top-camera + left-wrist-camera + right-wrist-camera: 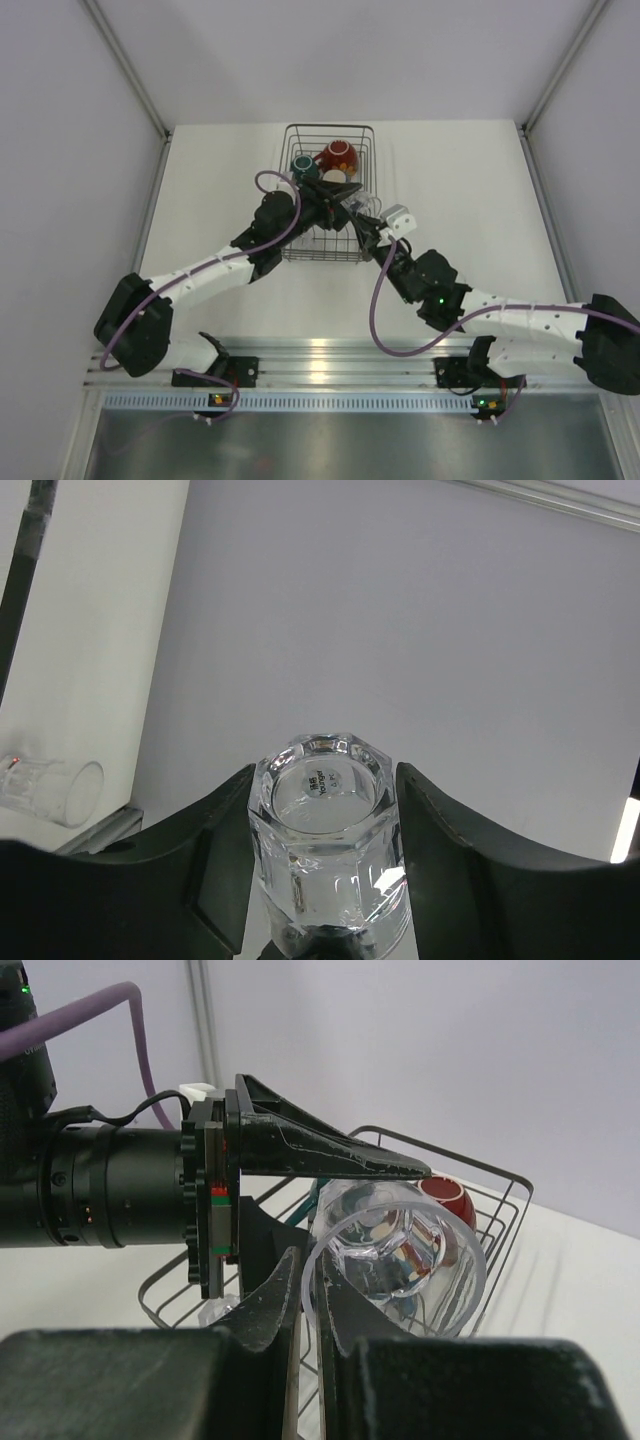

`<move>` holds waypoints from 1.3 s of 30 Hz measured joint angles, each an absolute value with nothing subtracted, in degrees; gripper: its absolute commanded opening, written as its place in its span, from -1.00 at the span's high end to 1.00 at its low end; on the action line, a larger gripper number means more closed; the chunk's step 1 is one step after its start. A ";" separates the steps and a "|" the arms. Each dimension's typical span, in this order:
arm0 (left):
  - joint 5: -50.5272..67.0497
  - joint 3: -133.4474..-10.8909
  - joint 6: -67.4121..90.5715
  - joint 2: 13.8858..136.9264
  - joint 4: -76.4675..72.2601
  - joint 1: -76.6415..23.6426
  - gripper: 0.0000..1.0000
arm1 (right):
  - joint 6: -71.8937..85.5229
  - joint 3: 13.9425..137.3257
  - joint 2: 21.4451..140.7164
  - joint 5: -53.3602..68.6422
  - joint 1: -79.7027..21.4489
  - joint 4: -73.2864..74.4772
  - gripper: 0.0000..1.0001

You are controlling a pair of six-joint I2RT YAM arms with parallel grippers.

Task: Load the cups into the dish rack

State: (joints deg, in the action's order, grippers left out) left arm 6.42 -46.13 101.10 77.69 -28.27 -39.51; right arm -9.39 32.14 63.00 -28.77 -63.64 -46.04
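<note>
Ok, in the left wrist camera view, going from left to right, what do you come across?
Clear glass lying on its side → dark finger → faceted glass between the fingers → other dark finger. Both fingers belong to the left gripper.

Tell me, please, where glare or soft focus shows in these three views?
Top external: even, soft light, with glare on the metal rail. Left wrist: the glass is sharp, with a bright highlight low on its right; a second glass at far left looks softer. Right wrist: the near fingers are dark with little detail; the rack is fairly sharp.
</note>
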 measured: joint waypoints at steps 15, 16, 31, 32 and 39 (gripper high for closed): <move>6.37 -46.65 100.20 78.91 -29.12 -39.92 1.00 | -9.30 31.11 61.89 -29.32 -63.64 -46.06 0.71; 6.35 -46.83 99.72 79.02 -29.12 -39.94 1.00 | -9.10 31.11 61.89 -29.45 -63.64 -46.09 0.62; -3.53 -49.47 85.86 75.33 -25.04 -35.90 1.00 | -8.32 29.10 59.13 -29.98 -63.66 -45.76 0.24; -4.45 -49.91 83.57 74.74 -24.08 -35.59 1.00 | -8.32 28.77 58.63 -30.17 -63.66 -45.82 0.24; -14.74 -49.25 56.93 69.49 -18.63 -36.40 1.00 | -8.58 25.69 51.57 -34.96 -63.70 -43.81 0.23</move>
State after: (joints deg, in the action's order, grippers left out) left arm -14.74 -49.25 56.93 69.49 -18.63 -36.40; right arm -8.58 25.69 51.57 -34.96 -63.70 -43.81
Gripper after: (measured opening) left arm 0.579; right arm 0.386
